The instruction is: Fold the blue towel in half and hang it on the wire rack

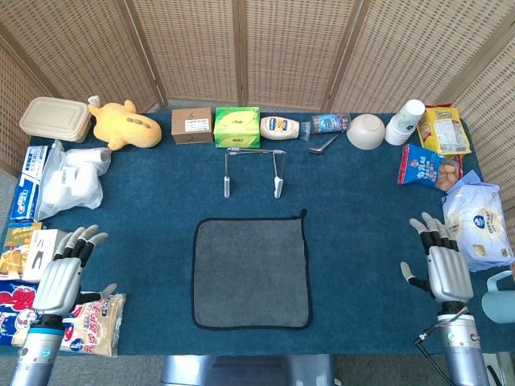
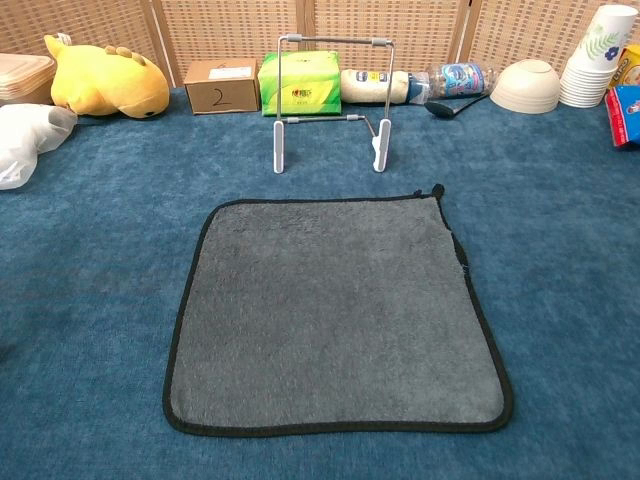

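The towel (image 1: 251,273) (image 2: 335,310) lies flat and unfolded in the middle of the blue tablecloth; it looks grey-blue with a black edge and a small loop at its far right corner. Just beyond it stands the wire rack (image 1: 253,170) (image 2: 331,100), upright and bare. My left hand (image 1: 63,277) hovers at the table's near left, fingers spread, holding nothing. Over the near right of the table my right hand (image 1: 442,263) is likewise spread and empty. Both hands are well apart from the towel, and neither shows in the chest view.
Along the back stand a lunch box (image 1: 55,119), yellow plush toy (image 1: 122,124), cardboard box (image 1: 191,125), green tissue box (image 1: 236,126), mayonnaise bottle (image 1: 285,128), bowl (image 1: 365,131) and paper cups (image 1: 405,121). Snack packets and bags (image 1: 68,180) crowd both side edges.
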